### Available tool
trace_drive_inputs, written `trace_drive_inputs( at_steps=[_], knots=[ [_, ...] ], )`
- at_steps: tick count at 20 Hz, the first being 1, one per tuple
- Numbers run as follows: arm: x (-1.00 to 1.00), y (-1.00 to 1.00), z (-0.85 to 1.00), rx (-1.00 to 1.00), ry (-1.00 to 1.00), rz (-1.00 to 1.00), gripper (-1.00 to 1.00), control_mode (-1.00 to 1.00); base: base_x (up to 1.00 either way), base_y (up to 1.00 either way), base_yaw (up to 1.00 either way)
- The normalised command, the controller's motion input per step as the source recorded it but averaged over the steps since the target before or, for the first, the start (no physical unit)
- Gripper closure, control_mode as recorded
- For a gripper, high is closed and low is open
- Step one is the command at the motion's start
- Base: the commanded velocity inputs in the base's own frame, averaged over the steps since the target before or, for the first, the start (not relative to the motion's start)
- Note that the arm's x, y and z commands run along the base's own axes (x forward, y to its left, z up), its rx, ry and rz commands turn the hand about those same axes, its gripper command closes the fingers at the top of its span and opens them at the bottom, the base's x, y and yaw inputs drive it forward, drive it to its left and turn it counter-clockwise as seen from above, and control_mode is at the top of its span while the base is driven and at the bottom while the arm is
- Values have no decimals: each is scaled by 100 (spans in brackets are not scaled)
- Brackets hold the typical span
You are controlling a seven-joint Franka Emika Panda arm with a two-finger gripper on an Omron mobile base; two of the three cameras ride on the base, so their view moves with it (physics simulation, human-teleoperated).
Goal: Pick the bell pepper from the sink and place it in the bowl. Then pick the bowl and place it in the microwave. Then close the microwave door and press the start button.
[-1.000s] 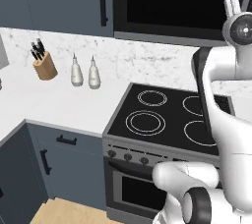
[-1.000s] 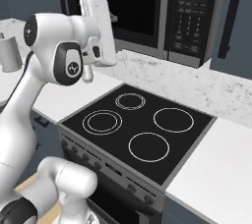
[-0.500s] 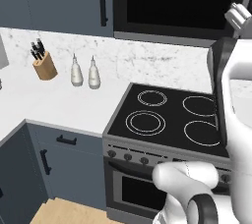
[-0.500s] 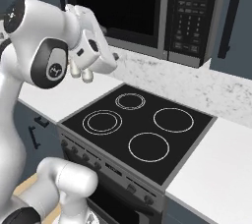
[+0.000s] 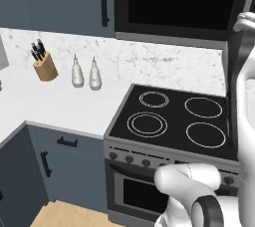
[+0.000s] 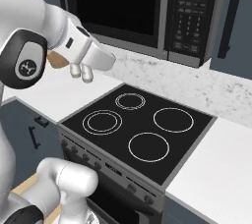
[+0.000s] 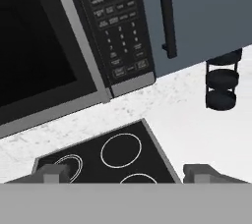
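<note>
We are looking over a black glass cooktop [image 5: 172,120] with four ringed burners, set into a white marble counter [image 5: 64,104], with the oven front [image 5: 134,186] and its row of knobs below. Above the cooktop the microwave [image 6: 142,9] is sitting built into the dark blue cabinets, its door [image 6: 115,4] lying flush with the front, the dark glass showing nothing inside, and its keypad [image 6: 192,14] standing to the right of the glass. In the hand view we are facing that same keypad [image 7: 115,31] and the dark window [image 7: 34,51] at a tilt, with a cabinet handle [image 7: 166,14] beside them and a dark tiered rack [image 7: 221,83] standing on the counter farther off. Our gripper [image 7: 130,173] is hanging in the air above the cooktop, its two fingertips [image 7: 51,173] standing wide apart with nothing between them. In the right base view the hand [image 6: 83,68] is hovering over the counter just left of the burners, about level with the microwave's lower edge. On the left stretch of counter we are seeing a wooden knife block [image 5: 45,64] and two pale bottles [image 5: 85,74] standing close together against the backsplash.
</note>
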Motion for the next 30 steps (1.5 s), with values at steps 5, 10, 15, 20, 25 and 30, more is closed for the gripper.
trace_drive_inputs(
  at_steps=[5, 10, 15, 20, 25, 30],
  knots=[
    [-15, -5, -8, -21, -2, 15, 100, -100, 0, 0, 0],
    [-14, -5, -35, -13, -21, 17, 100, -100, 0, 0, 0],
    [-2, -2, -20, -6, -29, 6, 100, -100, 0, 0, 0],
    [8, 0, 0, 0, -6, 0, 100, -100, 0, 0, 0],
    [22, -3, 0, 0, -3, 0, 100, -100, 0, 0, 0],
    [34, -5, 0, 0, 0, 0, 100, -100, 0, 0, 0]
  ],
)
